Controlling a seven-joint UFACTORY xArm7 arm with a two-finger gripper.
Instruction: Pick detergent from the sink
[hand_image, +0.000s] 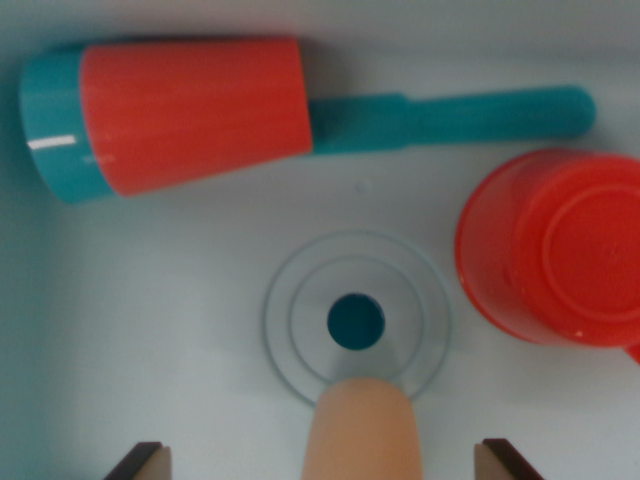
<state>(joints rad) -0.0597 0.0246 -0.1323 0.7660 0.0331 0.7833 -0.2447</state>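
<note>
I look straight down into a pale sink (150, 320) with a round drain (356, 321) in the middle. A peach-coloured rounded object (362, 432), possibly the detergent bottle, rises from the bottom edge just below the drain. It stands between my two dark fingertips (140, 462), which show only as corners at the bottom. My gripper (322, 462) is open, with a gap on each side of the peach object. Its lower part is cut off by the frame.
A teal tool with a red smooth sleeve (190, 115) and a long teal handle (480, 115) lies along the sink's far wall. A red cup (560, 250) stands upside down at the wrist view's right.
</note>
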